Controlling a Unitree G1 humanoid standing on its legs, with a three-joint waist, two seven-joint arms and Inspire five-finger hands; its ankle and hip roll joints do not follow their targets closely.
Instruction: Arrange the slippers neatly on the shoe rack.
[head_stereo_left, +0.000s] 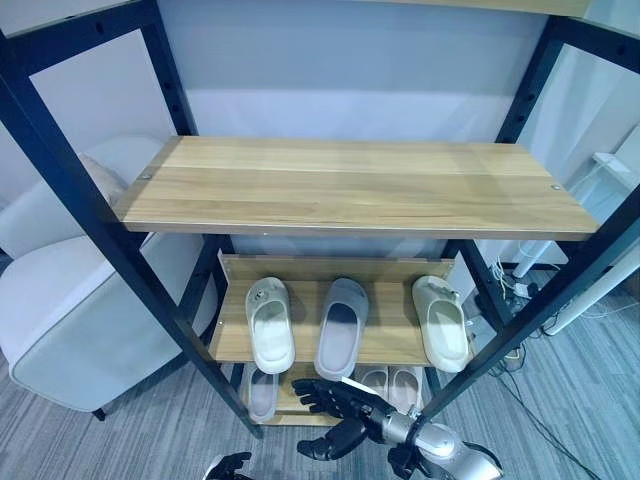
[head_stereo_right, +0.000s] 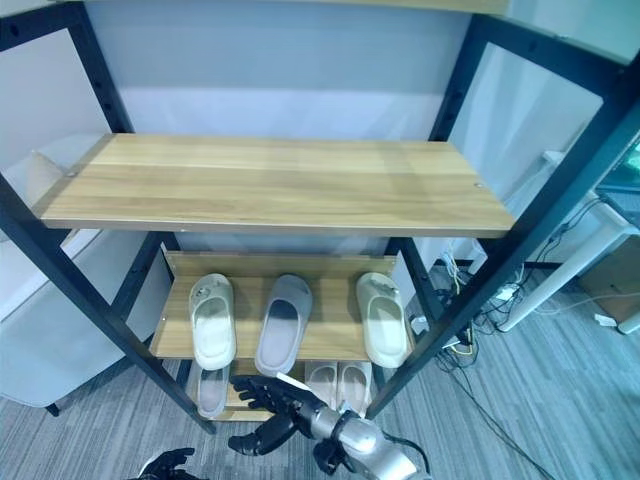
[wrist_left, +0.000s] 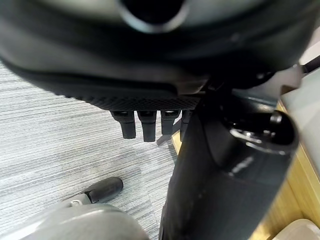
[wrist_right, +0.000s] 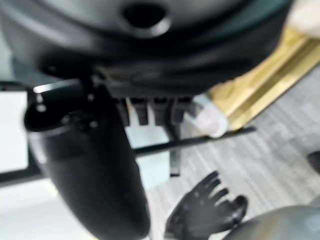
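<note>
- The shoe rack (head_stereo_left: 350, 185) has black metal uprights and pale wooden shelves; its wide upper shelf lies bare.
- On the middle shelf (head_stereo_left: 385, 345) of the shoe rack, below that upper shelf, three slippers lie with toes toward the back wall.
- The cream slipper (head_stereo_left: 270, 325) lies at the left end of the middle shelf, pointing straight back.
- The grey slipper (head_stereo_left: 342, 327) lies in the middle of that shelf, just beside the cream one and apart from it, leaning a little toward the right at its toe.
- A second cream slipper (head_stereo_left: 442, 322) lies at the right end of the shelf, well apart from the grey one, its heel reaching the shelf's front edge.
- On the bottom shelf of the shoe rack a lone grey slipper (head_stereo_left: 262, 393) lies on the left, and a pale pair (head_stereo_left: 392, 385) lies side by side on the right, partly hidden.
- The right hand (head_stereo_left: 335, 400) hangs in front of the shoe rack's bottom shelf, fingers spread and relaxed, thumb apart, holding nothing.
- The left hand (head_stereo_left: 228, 466) shows low in front of the shoe rack, over the grey carpet (head_stereo_left: 150, 440); its fingers are loosely spread and empty.
- A white armchair (head_stereo_left: 70, 300) stands to the left of the shoe rack.
</note>
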